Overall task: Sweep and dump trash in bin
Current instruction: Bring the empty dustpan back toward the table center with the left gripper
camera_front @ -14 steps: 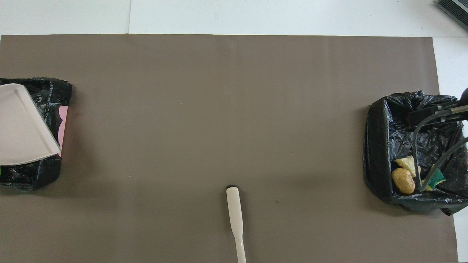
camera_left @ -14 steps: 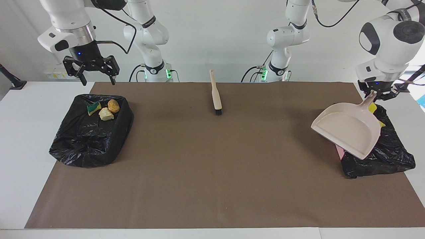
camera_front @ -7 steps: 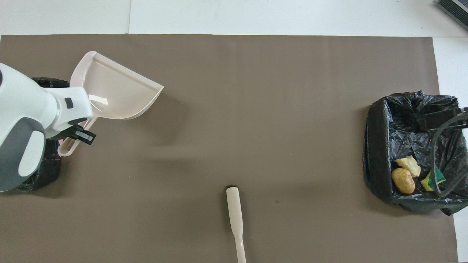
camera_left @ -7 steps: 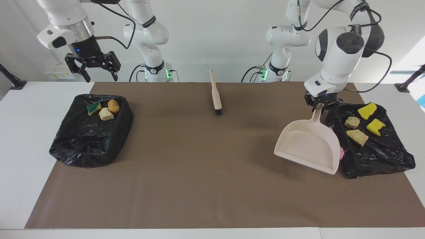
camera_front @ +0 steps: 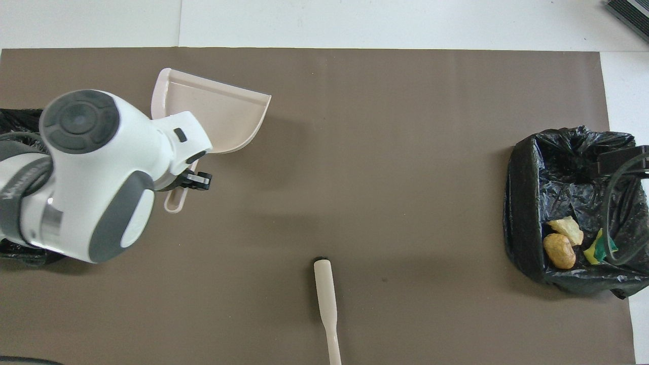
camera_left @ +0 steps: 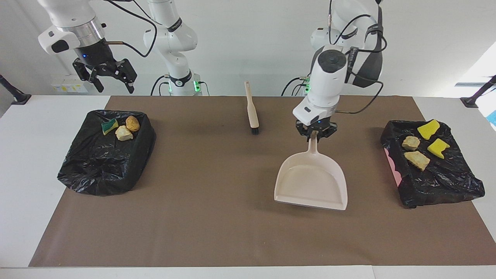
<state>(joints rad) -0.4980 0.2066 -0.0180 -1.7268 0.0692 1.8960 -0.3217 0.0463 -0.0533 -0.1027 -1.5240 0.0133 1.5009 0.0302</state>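
My left gripper is shut on the handle of the empty beige dustpan and holds it over the middle of the brown mat, toward the left arm's end. The trash lies in two black-bagged bins. One bin at the left arm's end holds two yellow sponge bits and two tan chunks. The other bin holds a green-and-yellow sponge bit and two tan chunks. My right gripper hangs open in the air above that bin's robot-side edge.
The beige brush lies on the mat near the robots' edge, its black bristles pointing away from them. In the overhead view my left arm covers most of the bin at its end.
My left arm has carried the dustpan from over the bin at its end toward the mat's middle, uncovering the scraps in that bin. My right gripper has risen a little.
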